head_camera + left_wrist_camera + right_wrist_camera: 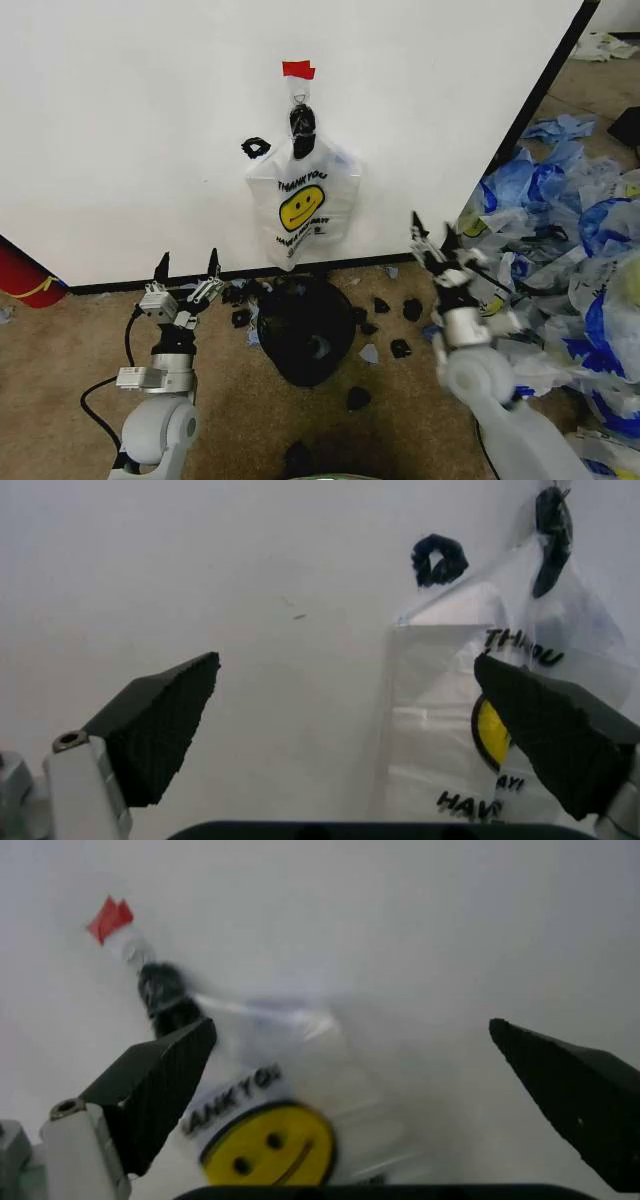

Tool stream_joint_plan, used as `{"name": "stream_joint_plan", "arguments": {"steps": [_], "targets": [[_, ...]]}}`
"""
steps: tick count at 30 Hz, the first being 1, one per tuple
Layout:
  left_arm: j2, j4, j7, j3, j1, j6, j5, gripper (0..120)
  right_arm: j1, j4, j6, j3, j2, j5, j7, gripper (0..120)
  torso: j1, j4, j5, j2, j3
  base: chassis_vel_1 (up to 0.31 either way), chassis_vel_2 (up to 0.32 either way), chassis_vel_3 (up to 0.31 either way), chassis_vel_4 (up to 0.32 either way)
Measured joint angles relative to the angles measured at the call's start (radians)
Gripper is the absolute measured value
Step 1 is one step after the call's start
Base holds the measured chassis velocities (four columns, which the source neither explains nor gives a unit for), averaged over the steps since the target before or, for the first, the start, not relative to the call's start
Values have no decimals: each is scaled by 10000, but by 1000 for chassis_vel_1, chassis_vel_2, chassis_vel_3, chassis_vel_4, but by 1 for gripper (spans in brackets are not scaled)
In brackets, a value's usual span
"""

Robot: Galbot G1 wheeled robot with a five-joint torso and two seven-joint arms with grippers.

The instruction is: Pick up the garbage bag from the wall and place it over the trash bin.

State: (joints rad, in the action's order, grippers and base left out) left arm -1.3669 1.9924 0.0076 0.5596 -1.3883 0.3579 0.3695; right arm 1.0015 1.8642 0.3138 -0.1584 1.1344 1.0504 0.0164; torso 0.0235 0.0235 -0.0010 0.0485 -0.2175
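The garbage bag [301,203], translucent white with a yellow smiley face and "THANK YOU" print, hangs from a hook under red tape [298,69] on the white wall [130,130]. Its knotted top is dark. Directly below it on the carpet stands the round black trash bin [305,330]. My left gripper [186,271] is open, low and left of the bin, fingers pointing at the wall. My right gripper [432,238] is open, raised right of the bag. The bag [470,727] also appears between the left fingers [160,727], and in the right wrist view the bag [270,1132] sits beyond the open fingers [160,1087].
Small black scraps [385,330] lie scattered around the bin. A heap of blue-and-white bags [570,240] covers the floor on the right past the wall's edge. A red object [25,280] sits at the far left by the wall base. A black mark [255,147] is on the wall.
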Motion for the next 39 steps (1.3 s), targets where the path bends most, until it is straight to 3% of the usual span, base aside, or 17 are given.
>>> {"name": "stream_joint_plan", "arguments": {"steps": [3, 10, 15, 29, 39], "targets": [[-85, -76, 5, -19, 28, -29, -133, 100, -1194, -656, -45, 994, 102, 864, -244, 100, 0, -1, 0, 0, 0, 0, 0, 0, 0], [-269, -113, 29, -101, 83, -105, -360, 100, -2946, -1306, -218, 2124, 544, 2212, -559, 98, 0, 1, 0, 0, 0, 0, 0, 0, 0], [-552, -126, 45, -83, 58, -111, -565, 100, -3920, -1969, -353, 2605, 1165, 2567, -682, 88, 0, 2, -2, 0, 1, 0, 0, 0, 0], [-1299, 223, 50, 239, -279, 31, -883, 100, -5292, -4012, -383, 3155, 2392, 3196, -1466, 93, 0, 2, -2, 0, 2, 0, 0, 0, 0], [-1420, 538, 42, 406, -462, 96, -900, 100, -5789, -4815, -401, 2998, 2969, 3262, -1763, 93, -1, 1, 0, 0, 2, 0, 0, 0, 0]]}}
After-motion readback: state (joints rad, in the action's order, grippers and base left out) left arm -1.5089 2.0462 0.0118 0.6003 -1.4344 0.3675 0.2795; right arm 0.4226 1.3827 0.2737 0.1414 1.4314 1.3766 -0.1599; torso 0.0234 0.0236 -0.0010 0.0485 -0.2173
